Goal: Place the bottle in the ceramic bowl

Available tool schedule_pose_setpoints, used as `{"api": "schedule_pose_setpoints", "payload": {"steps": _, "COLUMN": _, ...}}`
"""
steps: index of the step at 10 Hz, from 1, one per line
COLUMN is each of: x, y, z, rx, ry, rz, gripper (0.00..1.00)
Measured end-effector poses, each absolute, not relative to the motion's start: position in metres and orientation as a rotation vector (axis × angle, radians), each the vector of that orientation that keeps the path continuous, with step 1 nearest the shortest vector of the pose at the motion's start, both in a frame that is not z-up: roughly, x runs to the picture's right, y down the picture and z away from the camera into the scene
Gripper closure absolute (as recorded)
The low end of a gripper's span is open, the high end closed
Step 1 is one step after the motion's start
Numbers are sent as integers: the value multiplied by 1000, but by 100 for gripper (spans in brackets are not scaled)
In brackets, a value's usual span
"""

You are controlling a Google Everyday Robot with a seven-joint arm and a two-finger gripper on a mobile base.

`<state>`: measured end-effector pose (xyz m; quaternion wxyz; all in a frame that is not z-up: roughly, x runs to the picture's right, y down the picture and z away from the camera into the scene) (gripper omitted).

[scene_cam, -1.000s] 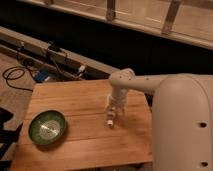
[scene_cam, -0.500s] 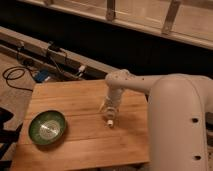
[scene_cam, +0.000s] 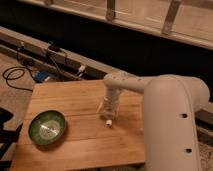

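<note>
Gripper (scene_cam: pixel 108 113): directly at bottle (scene_cam: pixel 109 121); whether it grips, cannot tell.
Bowl (scene_cam: pixel 47 127): eight o'clock from gripper.
Bottle: likely needs a firm clamp before travel.

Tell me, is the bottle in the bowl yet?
Out. The bottle is under the gripper above the middle of the table, well apart from the bowl, which holds nothing.
</note>
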<state>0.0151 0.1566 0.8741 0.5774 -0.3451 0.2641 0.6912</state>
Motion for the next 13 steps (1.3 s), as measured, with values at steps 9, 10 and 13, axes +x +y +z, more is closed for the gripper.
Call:
{"api": "schedule_pose_setpoints", "payload": {"steps": 9, "x": 45, "y": 142, "z": 847, "rx": -700, "ry": 623, "rz": 1637, "gripper": 100}}
{"api": "schedule_pose_setpoints", "payload": {"steps": 10, "x": 44, "y": 131, "z": 837, "rx": -672, "ry": 601, "rz": 1622, "gripper": 100}}
{"api": "schedule_pose_setpoints", "payload": {"steps": 13, "x": 16, "y": 76, "z": 782, "rx": -590, "ry": 482, "rz": 1492, "gripper": 100}}
